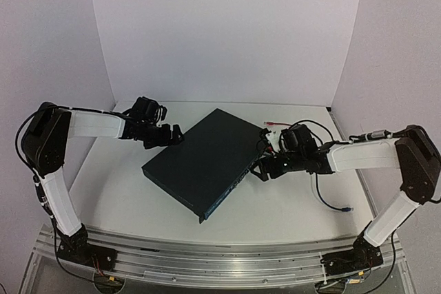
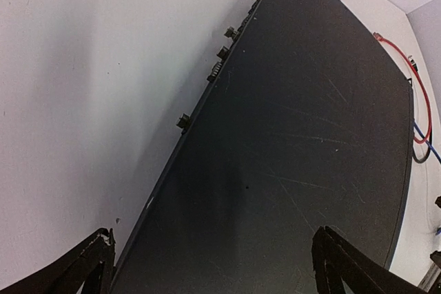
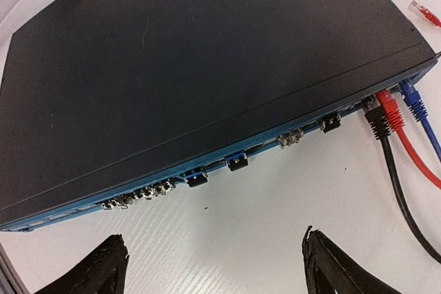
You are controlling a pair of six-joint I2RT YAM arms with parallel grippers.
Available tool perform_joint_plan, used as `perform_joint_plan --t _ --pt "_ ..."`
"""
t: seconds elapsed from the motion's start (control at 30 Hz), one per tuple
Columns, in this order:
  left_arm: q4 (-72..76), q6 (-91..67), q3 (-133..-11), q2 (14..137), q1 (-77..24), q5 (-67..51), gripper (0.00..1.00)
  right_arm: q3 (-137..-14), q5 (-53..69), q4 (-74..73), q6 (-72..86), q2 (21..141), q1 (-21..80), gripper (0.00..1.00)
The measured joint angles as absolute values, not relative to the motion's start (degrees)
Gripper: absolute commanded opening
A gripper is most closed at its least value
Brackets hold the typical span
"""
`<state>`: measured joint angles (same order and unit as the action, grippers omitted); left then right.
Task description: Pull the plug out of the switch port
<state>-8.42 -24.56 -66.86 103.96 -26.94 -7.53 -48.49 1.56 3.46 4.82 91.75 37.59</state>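
— White table (image 1: 296, 201), white walls on three sides. Where does the switch (image 1: 207, 160) lie?
— Flat at the middle of the table, set diagonally, its blue port face (image 3: 238, 160) turned toward the right arm.
— And the plugs?
— Three sit side by side at one end of that face: black plug (image 3: 375, 120), red plug (image 3: 390, 109), blue plug (image 3: 412, 101), cables trailing over the table.
— The right gripper (image 3: 213, 239)?
— Spread wide, nothing between its fingers, just before the port face, apart from the plugs.
— The left gripper (image 2: 213, 233)?
— Also spread, at the switch's far-left side, one finger beyond its back edge, the other over its top; contact cannot be told.
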Motion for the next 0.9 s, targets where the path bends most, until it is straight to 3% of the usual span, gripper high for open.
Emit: perform_joint_plan --t 0.27,0.43,0.9 --pt "-8.5 -24.0 -68.5 106.3 -26.9 -10.0 0.99 -50.3 2.2 3.4 5.4 97.0 37.6 0.64" --pt "-8.4 -24.0 -68.7 108.1 -26.9 -10.9 0.99 -51.6 3.0 3.4 6.1 98.7 37.6 0.41" --pt "-8.4 -24.0 -69.1 109.1 -26.7 -11.7 0.99 -54.6 4.8 3.5 4.6 102.9 37.6 0.41"
